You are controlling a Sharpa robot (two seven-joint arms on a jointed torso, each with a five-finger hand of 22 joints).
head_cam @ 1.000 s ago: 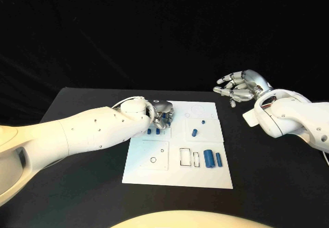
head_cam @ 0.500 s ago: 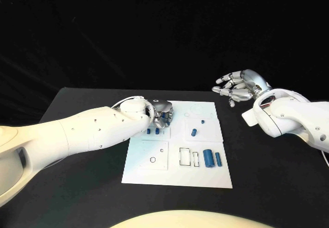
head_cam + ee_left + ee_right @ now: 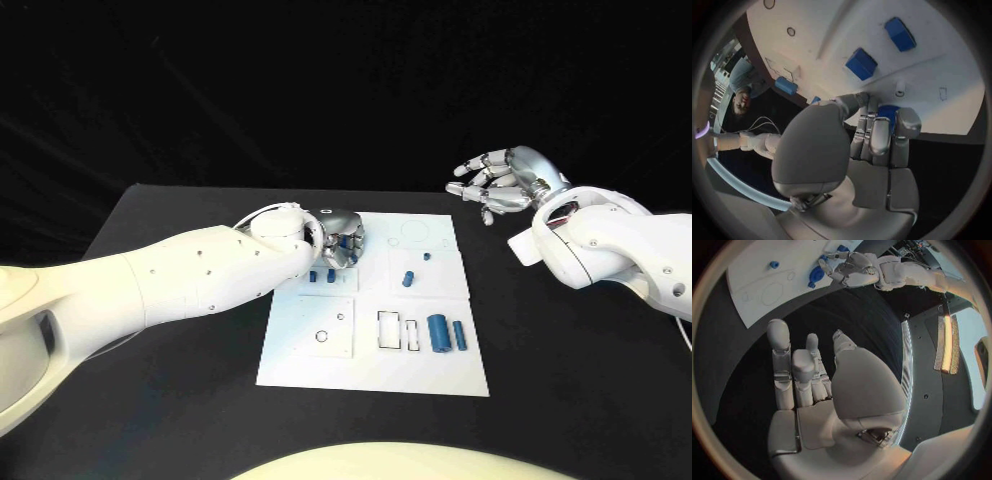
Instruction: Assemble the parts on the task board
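The task board [image 3: 372, 355] lies in the middle of the black table [image 3: 173, 400], with blue parts [image 3: 446, 334] near its right edge and others near its centre. The left hand [image 3: 340, 243] rests over the board's far left corner, fingers curled around a blue part [image 3: 887, 111]. The right hand [image 3: 500, 182] hovers beyond the board's far right corner, fingers spread and holding nothing.

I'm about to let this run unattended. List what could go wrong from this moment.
1. The left hand has its fingers curled over a blue part at the task board's far-left corner; how firmly it holds it cannot be told, so the part might slip.
2. Other blue parts lie right beside that hand and could be knocked.
3. The right hand hovers open off the board, too far away to steady anything.
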